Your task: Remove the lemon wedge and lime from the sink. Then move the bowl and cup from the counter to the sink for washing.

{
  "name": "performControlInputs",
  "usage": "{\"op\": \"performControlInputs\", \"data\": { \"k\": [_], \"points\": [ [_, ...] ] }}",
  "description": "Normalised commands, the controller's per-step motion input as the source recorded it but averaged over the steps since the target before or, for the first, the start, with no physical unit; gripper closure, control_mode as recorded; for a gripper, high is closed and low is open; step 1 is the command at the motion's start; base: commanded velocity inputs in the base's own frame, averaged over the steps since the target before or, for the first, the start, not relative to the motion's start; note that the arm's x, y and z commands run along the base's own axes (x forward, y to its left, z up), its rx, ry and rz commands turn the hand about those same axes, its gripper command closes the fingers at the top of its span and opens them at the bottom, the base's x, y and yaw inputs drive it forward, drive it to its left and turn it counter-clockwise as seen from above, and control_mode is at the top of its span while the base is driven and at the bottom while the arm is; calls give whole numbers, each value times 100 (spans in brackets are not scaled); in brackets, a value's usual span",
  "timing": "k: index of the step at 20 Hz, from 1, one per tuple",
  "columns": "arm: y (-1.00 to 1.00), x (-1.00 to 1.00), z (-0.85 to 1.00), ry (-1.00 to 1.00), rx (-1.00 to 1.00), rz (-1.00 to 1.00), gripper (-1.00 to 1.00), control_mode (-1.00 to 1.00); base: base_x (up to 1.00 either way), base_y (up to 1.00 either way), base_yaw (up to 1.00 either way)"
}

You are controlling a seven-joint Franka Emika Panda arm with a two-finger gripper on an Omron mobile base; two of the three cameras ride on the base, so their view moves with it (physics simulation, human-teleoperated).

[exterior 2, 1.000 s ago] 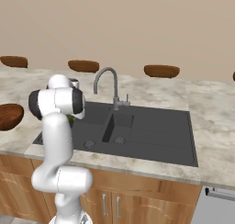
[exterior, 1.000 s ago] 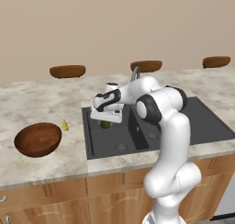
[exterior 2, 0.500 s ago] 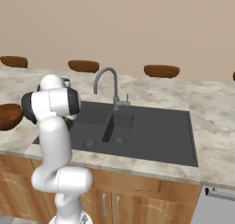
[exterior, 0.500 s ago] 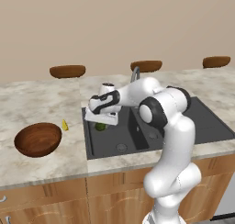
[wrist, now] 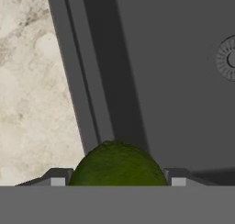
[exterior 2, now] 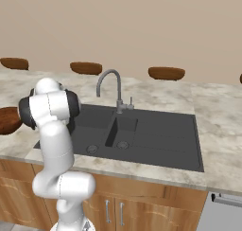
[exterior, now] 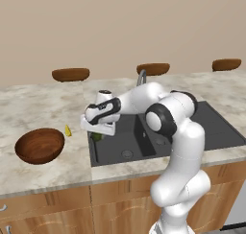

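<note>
The lime (wrist: 117, 165) sits between the two fingers (wrist: 57, 179) at the bottom centre of the hand view; they stand wide and grip it. It hangs over the sink's (exterior: 144, 146) left edge, with the counter (wrist: 32, 81) to the left.

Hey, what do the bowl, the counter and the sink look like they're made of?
The bowl looks like reddish-brown wood, with ringed grain showing inside and a low sheen. The counter looks like polished stone, maybe marble or granite, from its mottled beige and grey veining. The sink is a flat dark grey, matte and even: possibly composite or coated metal, hard to tell which.
</note>
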Motion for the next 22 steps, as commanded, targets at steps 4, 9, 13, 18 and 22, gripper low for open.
{"op": "performControlInputs", "data": {
  "k": [4, 9, 13, 18, 22],
  "points": [
    [45, -17, 0, 0, 2, 0, 100, -100, 0, 0, 0],
    [29, -28, 0, 4, 6, 0, 100, -100, 0, 0, 0],
    [19, -33, 0, 9, 3, 0, 100, -100, 0, 0, 0],
    [17, -36, 0, 8, 0, 0, 100, -100, 0, 0, 0],
    [16, -38, 0, 3, 0, 0, 100, -100, 0, 0, 0]
  ]
}}
